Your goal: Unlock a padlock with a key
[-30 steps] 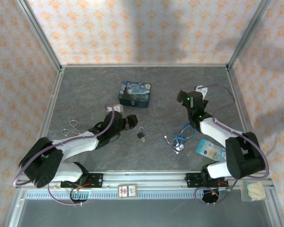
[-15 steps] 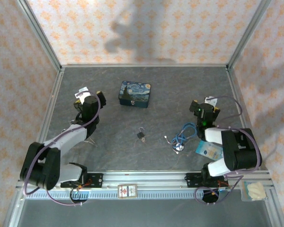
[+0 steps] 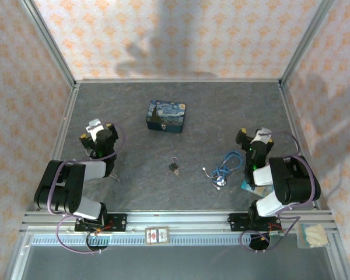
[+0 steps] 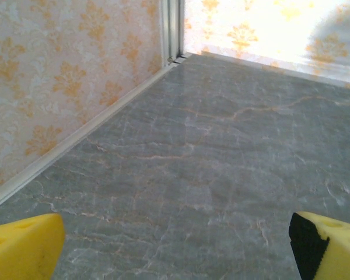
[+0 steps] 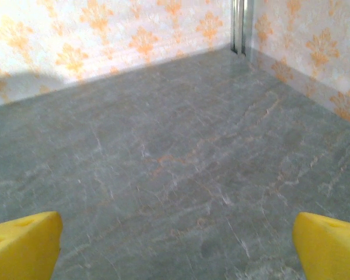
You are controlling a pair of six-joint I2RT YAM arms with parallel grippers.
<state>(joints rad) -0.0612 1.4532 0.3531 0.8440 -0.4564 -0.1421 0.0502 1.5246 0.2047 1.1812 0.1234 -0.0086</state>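
arms [image 3: 64, 186] withdrew; padlock [image 3: 174, 165] well clear of jaws

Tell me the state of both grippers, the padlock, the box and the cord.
Left gripper: open, empty.
Right gripper: open, empty.
Padlock: lying free, unheld; locked or not, too small to tell.
Box: lid shut.
Cord: lying in a loose tangle, unheld.
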